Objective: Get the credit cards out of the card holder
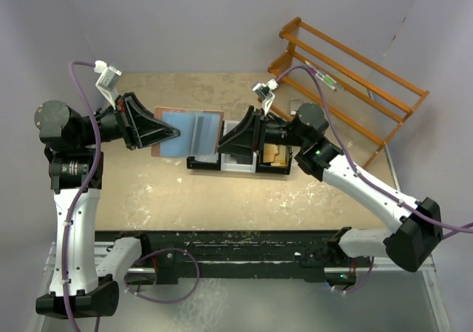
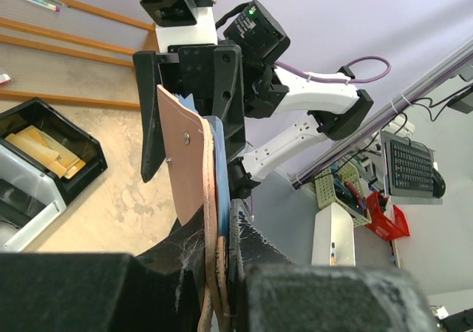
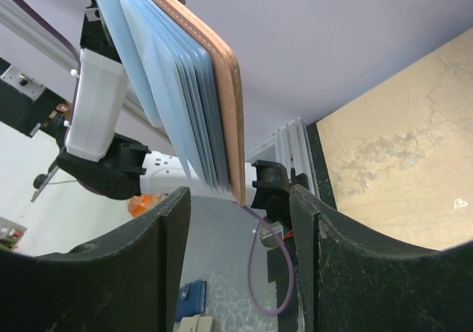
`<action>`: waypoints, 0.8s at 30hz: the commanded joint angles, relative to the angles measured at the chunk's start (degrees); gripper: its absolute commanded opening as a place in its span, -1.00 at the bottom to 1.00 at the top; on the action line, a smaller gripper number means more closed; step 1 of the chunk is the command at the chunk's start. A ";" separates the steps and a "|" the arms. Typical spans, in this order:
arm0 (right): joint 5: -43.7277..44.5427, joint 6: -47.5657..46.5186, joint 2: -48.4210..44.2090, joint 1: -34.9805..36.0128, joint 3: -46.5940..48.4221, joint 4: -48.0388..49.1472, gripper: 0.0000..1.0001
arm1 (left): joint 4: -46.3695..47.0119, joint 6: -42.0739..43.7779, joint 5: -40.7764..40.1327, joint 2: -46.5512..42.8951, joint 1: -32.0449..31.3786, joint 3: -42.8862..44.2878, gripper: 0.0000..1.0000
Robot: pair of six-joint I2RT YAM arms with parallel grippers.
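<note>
Top external: clenching the open card holder [image 1: 188, 132] with left jaws, right jaws released around its edge. Apparently no credit cards [image 3: 188, 110] out yet.

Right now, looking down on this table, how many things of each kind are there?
Robot arms: 2 (left arm, right arm)
Card holder: 1
Small bins: 3 (white bin, black bin with tan paper, other black bin)
Wooden rack: 1
Total: 7
</note>
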 commanded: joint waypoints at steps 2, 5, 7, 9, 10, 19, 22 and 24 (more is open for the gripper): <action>-0.68 0.68 -0.36 0.31 3.90 3.44 0.16 | 2.84 -1.49 0.05 -0.28 0.34 2.22 -1.00; -0.63 0.39 0.36 0.31 4.94 2.82 0.15 | 3.42 -2.03 -0.01 -0.32 0.34 2.18 -1.00; -0.51 0.12 0.89 0.31 5.52 2.36 0.15 | 3.79 -2.37 -0.02 -0.31 0.34 2.25 -1.00; -0.30 -0.23 1.24 0.31 5.84 2.04 0.14 | 4.10 -2.72 0.07 -0.43 0.34 2.31 -1.00; -0.17 -0.40 1.40 0.31 5.87 1.86 0.14 | 4.21 -2.91 0.10 -0.41 0.34 2.39 -1.00; -1.22 0.39 1.82 0.31 4.81 4.42 0.12 | 5.22 -4.15 0.16 -0.40 0.34 2.54 -1.00; -1.76 0.11 1.12 0.18 4.06 4.50 0.11 | 5.28 -4.14 0.25 -0.48 0.35 2.57 -1.00; -1.90 -0.11 0.64 0.13 3.58 4.58 0.11 | 5.29 -4.18 0.38 -0.43 0.34 2.56 -1.00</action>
